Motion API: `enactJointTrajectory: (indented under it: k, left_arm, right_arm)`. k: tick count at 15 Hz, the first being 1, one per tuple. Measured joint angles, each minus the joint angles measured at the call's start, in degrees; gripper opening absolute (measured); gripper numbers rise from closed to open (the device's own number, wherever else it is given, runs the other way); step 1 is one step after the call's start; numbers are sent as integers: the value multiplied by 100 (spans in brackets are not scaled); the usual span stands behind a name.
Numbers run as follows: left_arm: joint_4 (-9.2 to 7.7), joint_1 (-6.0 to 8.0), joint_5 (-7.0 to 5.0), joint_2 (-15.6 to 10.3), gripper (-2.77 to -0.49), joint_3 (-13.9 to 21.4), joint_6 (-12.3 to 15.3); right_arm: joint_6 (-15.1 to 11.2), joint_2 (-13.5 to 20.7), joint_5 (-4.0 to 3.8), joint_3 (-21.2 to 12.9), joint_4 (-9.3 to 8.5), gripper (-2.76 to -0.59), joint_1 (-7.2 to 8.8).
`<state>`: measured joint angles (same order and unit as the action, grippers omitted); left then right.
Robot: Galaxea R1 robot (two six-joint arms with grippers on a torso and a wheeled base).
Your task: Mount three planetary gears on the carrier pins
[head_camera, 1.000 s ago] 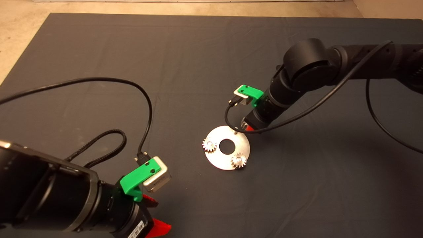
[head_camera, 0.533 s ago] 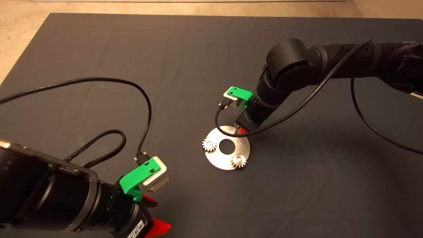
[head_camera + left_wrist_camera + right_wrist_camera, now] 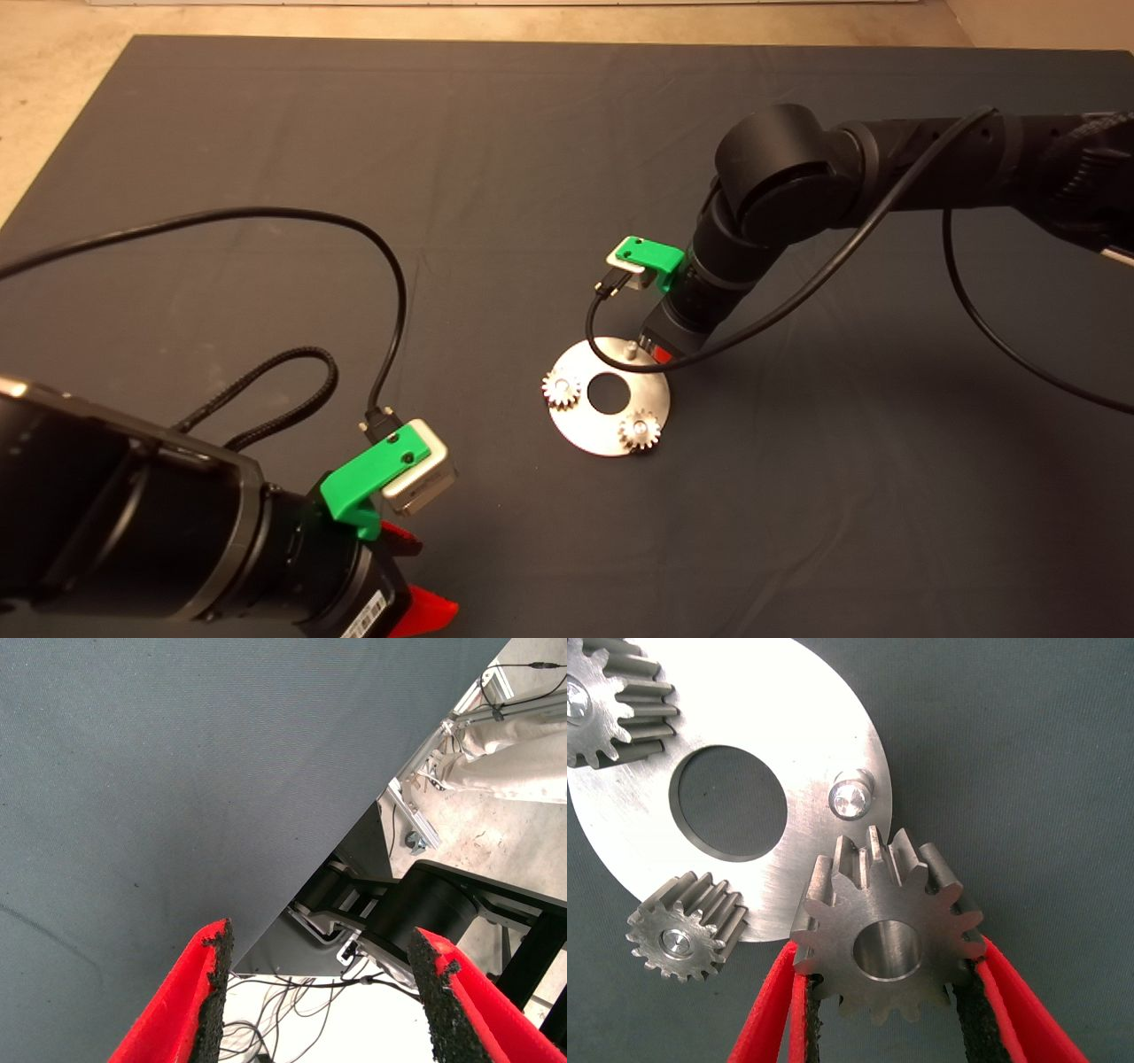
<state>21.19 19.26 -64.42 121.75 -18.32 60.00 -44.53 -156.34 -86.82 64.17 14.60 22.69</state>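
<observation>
Right pincer [image 3: 886,992] grips third gear [image 3: 888,926] beside bare pin [image 3: 851,799] (disc [image 3: 806,735] edge).

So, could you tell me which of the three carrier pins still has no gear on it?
The bare pin beside the right gripper, which holds the third gear; the other two pins already carry gears.

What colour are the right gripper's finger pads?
Black pads on red fingers, clearest in the right wrist view.

No text, brand or number can be read; a white label on the left arm [image 3: 368,611] is illegible.
</observation>
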Motion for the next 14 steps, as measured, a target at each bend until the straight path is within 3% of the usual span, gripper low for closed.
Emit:
enactJointTrajectory:
  k: [5, 9, 12, 14]
  left_arm:
    - [0, 0, 1, 0, -193, 0, 2]
    - [0, 0, -2, -25, -193, 0, 5]
    - [0, 0, -2, -33, -193, 0, 5]
    - [2, 0, 3, -30, -193, 0, 5]
  right_arm:
    - [305, -7, 24, 193, -11, -252, -37]
    - [339, -196, 16, 357, -9, -253, -139]
    - [383, -341, 94, 377, -11, -252, -234]
    - [383, -335, 68, 411, -9, -253, -235]
